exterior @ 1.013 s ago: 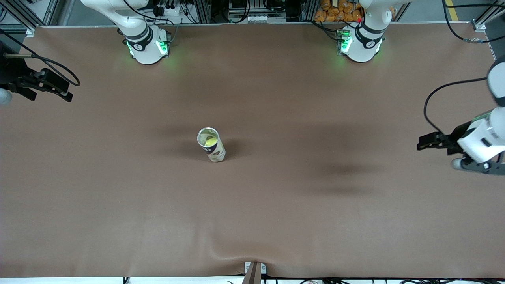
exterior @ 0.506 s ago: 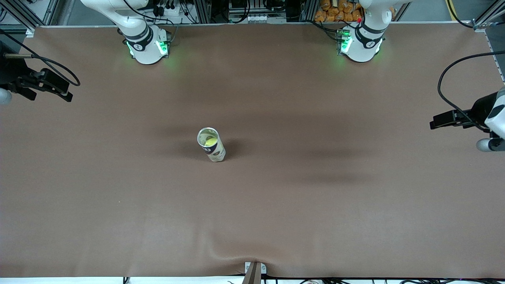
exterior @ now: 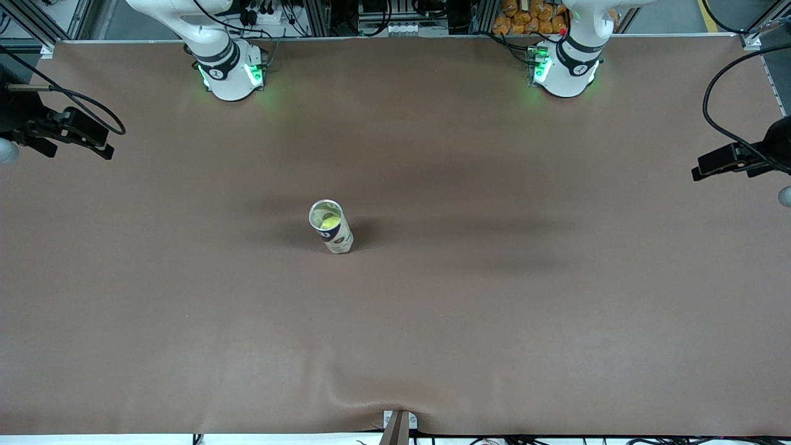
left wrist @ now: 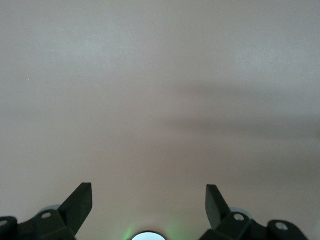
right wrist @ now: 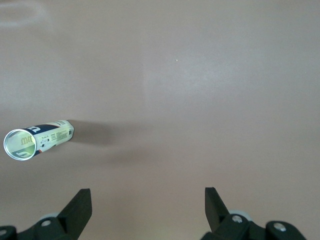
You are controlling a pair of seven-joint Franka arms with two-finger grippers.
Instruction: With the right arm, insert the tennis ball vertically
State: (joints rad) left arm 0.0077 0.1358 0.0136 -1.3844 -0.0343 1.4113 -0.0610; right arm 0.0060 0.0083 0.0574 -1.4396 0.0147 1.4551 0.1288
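A tall clear can (exterior: 334, 230) with a white and dark blue label stands upright in the middle of the brown table. A yellow tennis ball (exterior: 332, 220) lies inside it, seen through the open top. The right wrist view shows the can (right wrist: 50, 135) well off to the side of my right gripper (right wrist: 148, 196), which is open and empty. That hand (exterior: 59, 131) hangs over the table's edge at the right arm's end. My left gripper (left wrist: 149, 192) is open over bare mat, its hand (exterior: 738, 159) at the left arm's end.
The brown mat (exterior: 494, 321) covers the whole table and has a raised crease (exterior: 364, 398) near the front edge by a small bracket (exterior: 398, 423). Both arm bases (exterior: 232, 71) (exterior: 563, 69) glow green along the back edge.
The left arm's hand has drawn back toward the table's edge at its own end and toward the bases. The right arm and the can have not moved.
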